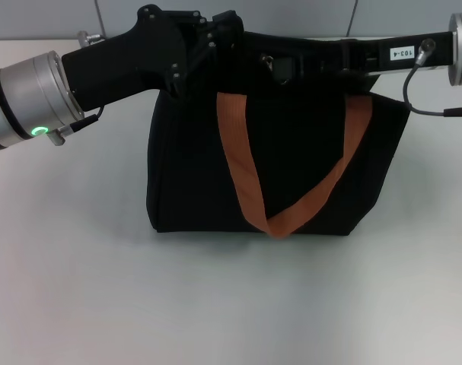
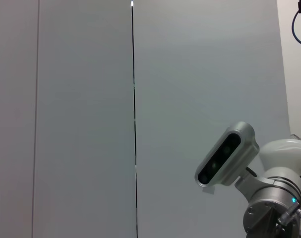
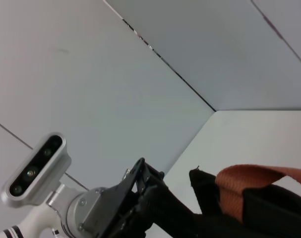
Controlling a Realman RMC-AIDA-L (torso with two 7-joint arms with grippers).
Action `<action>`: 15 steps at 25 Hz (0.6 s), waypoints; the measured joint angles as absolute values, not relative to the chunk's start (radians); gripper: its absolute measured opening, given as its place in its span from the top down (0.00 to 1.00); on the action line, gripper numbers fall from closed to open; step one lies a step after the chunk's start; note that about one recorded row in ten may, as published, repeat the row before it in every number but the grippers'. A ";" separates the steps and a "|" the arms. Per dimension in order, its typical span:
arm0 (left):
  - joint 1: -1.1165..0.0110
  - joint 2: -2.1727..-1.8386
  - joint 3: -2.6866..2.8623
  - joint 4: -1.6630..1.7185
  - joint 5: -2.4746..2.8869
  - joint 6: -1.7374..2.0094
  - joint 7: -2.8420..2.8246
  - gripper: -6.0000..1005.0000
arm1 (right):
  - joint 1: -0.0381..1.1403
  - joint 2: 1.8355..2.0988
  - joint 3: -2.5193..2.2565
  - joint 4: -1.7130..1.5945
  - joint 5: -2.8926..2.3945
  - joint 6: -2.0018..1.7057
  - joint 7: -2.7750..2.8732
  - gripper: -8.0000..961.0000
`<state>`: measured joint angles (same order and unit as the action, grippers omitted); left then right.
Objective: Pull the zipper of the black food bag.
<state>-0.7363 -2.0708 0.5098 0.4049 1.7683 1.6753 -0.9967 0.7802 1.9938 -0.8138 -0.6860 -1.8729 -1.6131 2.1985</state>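
Nearest, the bare tabletop runs up to the black food bag, which stands upright in the middle with its broad front face toward the head camera. Its orange-brown strap hangs slack down that face in a long loop, almost reaching the base. I judge the bag soft and light: fabric walls that hold a boxy shape but will give and slide if tugged from one side only. So the body wants steadying at one end of the top edge while the pull runs along the zip line, not upward.

Farther back, along the top edge, both arms meet over the bag. The left gripper comes in from the left and sits at the top left corner, seemingly in contact with the fabric. The right gripper reaches in from the right, low over the middle of the top. Black on black, neither set of fingers shows its gap, but both are closed, though I cannot tell for sure what they hold.

The zipper itself is hidden behind the arms in every view; it should be taken by its small pull tab. Behind everything stands a plain grey wall
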 joint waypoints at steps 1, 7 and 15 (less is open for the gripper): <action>-0.736 -2.071 0.510 0.405 1.768 1.675 -0.997 0.96 | 0.780 1.994 -0.814 -0.686 -1.873 -1.613 2.199 0.99; -0.738 -2.072 0.511 0.405 1.769 1.675 -0.997 0.96 | 0.776 1.991 -0.794 -0.686 -1.872 -1.621 2.201 0.99; -0.739 -2.072 0.511 0.405 1.769 1.676 -0.997 0.96 | 0.776 1.990 -0.793 -0.698 -1.871 -1.617 2.227 0.99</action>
<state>-0.7393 -2.0724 0.5109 0.4049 1.7687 1.6761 -0.9972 0.7761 1.9905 -0.7931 -0.6978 -1.8713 -1.6166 2.2269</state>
